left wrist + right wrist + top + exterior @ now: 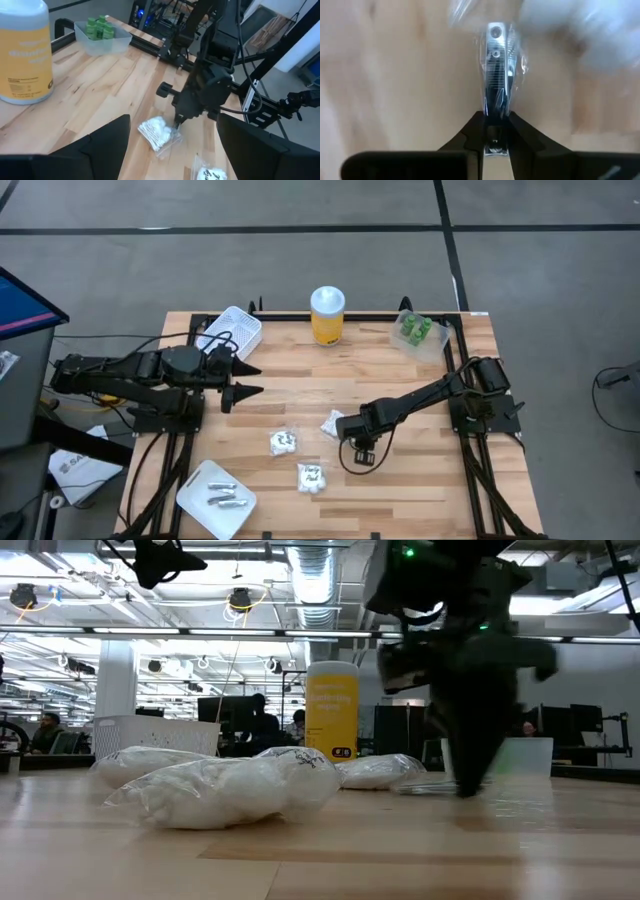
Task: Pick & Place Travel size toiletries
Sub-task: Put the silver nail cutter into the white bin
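1. Hovering over the table's left side, the left gripper (243,379) had its two dark fingers spread wide apart with nothing between them, pointing toward the table's middle.
2. Behind that gripper, at the far left of the table, stood a white basket-like tray (232,330); what it held could not be made out.
3. At the near left corner lay a flat white tray (192,498) with several slim silvery tubes (226,496) lying side by side in it.
4. On the bare wood near the table's middle lay two white packets with dark print: one packet (283,442) to the left and a nearer packet (312,477) just to its right, apart from each other.
5. At the far edge, near the middle, stood a tall yellow jar (327,315) with a white lid, upright.
6. A third white packet (156,132) lay beside the right gripper (345,427), which was down at the table; in the right wrist view its fingers were pinched together on a silvery nail clipper in clear wrap.
7. At the far right corner sat a clear tub (436,343) holding the green round pieces (415,329), clustered together inside it.
8. In the room beyond the table, seated people showed in the low view.
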Motion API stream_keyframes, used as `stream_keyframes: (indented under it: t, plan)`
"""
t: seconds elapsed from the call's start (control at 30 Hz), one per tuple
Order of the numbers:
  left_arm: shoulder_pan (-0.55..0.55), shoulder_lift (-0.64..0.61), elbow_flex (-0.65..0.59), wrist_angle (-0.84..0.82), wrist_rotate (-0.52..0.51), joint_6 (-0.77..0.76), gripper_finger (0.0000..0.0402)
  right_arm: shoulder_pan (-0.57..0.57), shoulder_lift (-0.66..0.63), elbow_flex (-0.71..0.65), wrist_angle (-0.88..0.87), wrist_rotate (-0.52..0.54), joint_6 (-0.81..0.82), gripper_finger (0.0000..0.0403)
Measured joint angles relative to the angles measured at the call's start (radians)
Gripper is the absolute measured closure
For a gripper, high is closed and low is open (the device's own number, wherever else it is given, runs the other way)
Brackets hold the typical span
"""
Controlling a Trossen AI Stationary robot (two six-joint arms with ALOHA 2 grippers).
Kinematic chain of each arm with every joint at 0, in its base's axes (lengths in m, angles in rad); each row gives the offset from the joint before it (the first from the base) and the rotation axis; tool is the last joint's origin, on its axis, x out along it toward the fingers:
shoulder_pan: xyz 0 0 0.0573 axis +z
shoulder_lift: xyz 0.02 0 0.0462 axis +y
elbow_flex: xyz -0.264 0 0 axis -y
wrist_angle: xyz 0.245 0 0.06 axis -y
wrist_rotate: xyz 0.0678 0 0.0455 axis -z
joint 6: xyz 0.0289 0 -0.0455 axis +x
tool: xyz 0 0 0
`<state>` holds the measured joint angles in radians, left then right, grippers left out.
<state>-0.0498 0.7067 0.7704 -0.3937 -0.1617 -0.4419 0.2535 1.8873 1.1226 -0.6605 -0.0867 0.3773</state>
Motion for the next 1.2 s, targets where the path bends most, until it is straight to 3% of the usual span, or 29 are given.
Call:
stream_keyframes:
  t: [0.17, 0.37, 0.5, 0.67, 0.87, 1.2]
  plan:
    - [0.0, 0.0, 0.0, 0.015, -0.026, 0.0, 0.0107, -0.031, -0.096, -0.005, -0.062, -0.059, -0.138, 0.0356]
    - [0.0, 0.009, 0.0, 0.044, -0.054, 0.003, 0.0107, -0.114, -0.282, -0.004, -0.076, -0.015, -0.183, 0.0356]
    - [0.001, 0.042, 0.0, 0.152, -0.057, 0.072, 0.0107, -0.189, -0.414, -0.003, 0.052, 0.047, -0.186, 0.0356]
    - [0.036, 0.136, 0.0, 0.356, -0.049, 0.204, 0.011, -0.282, -0.526, 0.001, 0.334, 0.071, -0.198, 0.0356]
    - [0.112, 0.282, 0.0, 0.572, 0.039, 0.254, 0.0114, -0.313, -0.554, 0.002, 0.593, 0.061, -0.226, 0.0356]
    - [0.244, 0.486, 0.001, 0.922, 0.245, 0.245, 0.0114, -0.313, -0.522, 0.001, 0.676, 0.061, -0.231, 0.0356]
